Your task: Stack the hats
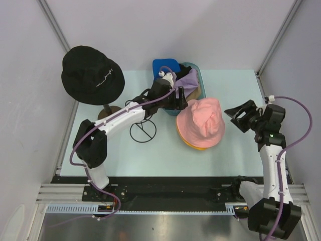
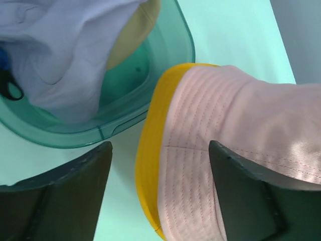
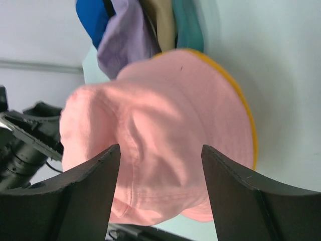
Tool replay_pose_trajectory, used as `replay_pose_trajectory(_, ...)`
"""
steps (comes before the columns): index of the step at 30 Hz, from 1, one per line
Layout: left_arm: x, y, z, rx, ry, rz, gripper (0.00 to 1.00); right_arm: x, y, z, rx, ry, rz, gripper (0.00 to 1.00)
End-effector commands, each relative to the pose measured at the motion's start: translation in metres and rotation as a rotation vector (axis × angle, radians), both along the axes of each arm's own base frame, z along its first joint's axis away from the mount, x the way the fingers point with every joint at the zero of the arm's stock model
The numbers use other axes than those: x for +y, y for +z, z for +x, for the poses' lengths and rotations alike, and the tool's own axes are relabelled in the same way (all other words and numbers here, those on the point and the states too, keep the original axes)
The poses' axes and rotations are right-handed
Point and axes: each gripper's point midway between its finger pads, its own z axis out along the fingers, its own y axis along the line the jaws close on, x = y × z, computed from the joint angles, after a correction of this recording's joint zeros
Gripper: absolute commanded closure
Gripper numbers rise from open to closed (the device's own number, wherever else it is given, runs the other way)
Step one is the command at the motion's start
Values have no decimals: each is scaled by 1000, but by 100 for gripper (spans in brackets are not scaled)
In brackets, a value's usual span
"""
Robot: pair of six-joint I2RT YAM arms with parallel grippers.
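Pink bucket hat (image 1: 201, 119) sits crown-up on an orange-yellow hat (image 1: 192, 144), only the lower hat's brim showing; stack is on the table (image 1: 125, 160), centre-right. Just behind it, a teal bin (image 2: 165, 45) holds a lavender hat (image 1: 188, 78), tan cap (image 2: 133, 30) & blue cap (image 1: 165, 65). L gripper (image 2: 160, 148) is between bin & stack, by the pink brim, jaws apart, nothing in them. R gripper (image 3: 160, 148) is off to the stack's right, facing it, jaws apart, empty. Black bucket hat (image 1: 93, 75) w/ white lettering sits on a stand, far left; black wire stand (image 1: 143, 130) near centre.
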Motion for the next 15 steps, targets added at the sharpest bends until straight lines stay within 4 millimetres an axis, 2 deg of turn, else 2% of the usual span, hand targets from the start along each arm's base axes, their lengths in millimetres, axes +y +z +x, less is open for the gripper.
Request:
replay_pose_trajectory(1,23,67,9,-97,78,-47,12,-13,11,3,-86,51,23,29)
replay_pose_trajectory(3,23,90,9,-128,78,-73,11,-10,7,7,-81,59,51,29)
replay_pose_trajectory(5,19,104,2,-117,56,-118,11,-11,3,10,-78,55,81,29)
replay_pose_trajectory(8,3,106,-15,-63,4,-206,11,-6,1,8,-85,95,85,29)
replay_pose_trajectory(11,-10,92,-30,-24,-43,-250,12,-1,6,7,-101,129,65,29)
replay_pose_trajectory(15,-29,89,-36,-7,-110,-306,16,4,-1,3,-69,149,58,29)
